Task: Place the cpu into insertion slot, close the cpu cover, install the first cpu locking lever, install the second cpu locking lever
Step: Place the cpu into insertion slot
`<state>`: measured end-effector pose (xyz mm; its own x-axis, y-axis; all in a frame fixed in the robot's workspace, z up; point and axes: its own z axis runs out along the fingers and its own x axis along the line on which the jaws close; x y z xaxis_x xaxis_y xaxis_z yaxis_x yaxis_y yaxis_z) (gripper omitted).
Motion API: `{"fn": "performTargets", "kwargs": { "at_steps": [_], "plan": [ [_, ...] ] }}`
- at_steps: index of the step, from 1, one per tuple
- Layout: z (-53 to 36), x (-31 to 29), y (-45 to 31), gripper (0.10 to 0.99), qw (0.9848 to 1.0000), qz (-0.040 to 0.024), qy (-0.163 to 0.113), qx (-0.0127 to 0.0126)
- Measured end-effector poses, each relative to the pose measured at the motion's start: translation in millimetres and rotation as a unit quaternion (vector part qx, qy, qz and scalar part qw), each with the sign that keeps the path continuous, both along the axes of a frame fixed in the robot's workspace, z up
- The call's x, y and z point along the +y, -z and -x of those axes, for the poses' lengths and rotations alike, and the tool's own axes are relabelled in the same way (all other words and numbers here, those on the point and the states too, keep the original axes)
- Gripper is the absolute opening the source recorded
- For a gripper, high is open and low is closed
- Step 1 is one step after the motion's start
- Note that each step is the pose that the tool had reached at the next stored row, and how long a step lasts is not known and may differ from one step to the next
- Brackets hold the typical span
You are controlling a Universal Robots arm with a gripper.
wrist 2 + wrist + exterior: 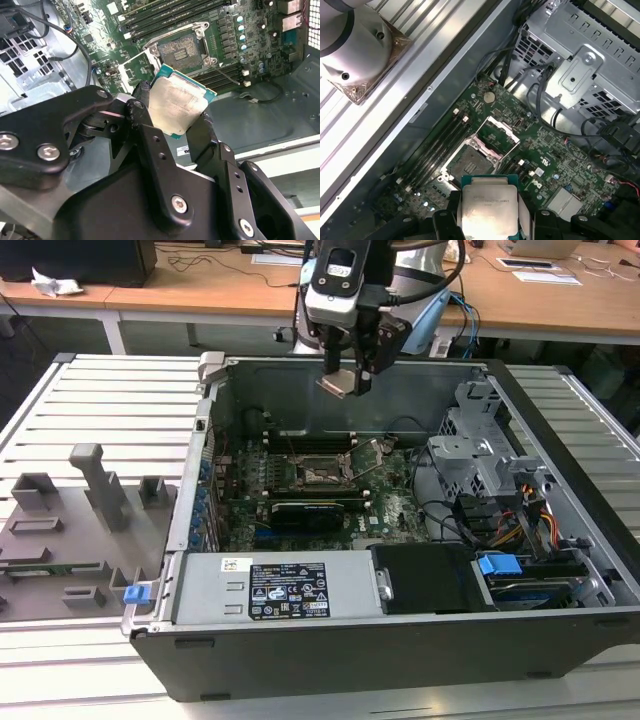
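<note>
silvery cpu (177, 107) clenched in pincer (172, 114), above insertion slot (181, 47), cpu cover (505, 128) raised, memory slots (175, 12) alongside

No text legible.
- Black label (288, 590) with white print and symbols, on power supply housing (350, 592): characters too small to read.
- Small white sticker (236, 564) beside it: unreadable.
- Faint engraved lines on cpu (487, 209) lid, first wrist view: not decipherable.
- White printed marks on motherboard (555, 162): unreadable.

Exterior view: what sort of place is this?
Likely a robotics lab or office workshop: an opened computer case on a slatted metal bench, wooden desks behind, the gripper holding a cpu.
</note>
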<state>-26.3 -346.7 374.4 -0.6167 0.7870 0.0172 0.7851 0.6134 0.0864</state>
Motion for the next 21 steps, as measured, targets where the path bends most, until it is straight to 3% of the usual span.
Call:
{"fn": "performTargets", "kwargs": {
  "at_steps": [7, 15, 21],
  "plan": [
    [0.0, 0.0, 0.4, 0.537, 0.9993, 0.0000, 0.036, 0.0000],
    [0.0, 0.0, 0.9, 0.537, 0.9967, 0.0001, 0.081, 0.0000],
    [0.0, 0.0, 1.4, 0.537, 0.9952, 0.0001, 0.098, 0.0000]
  ]
}}
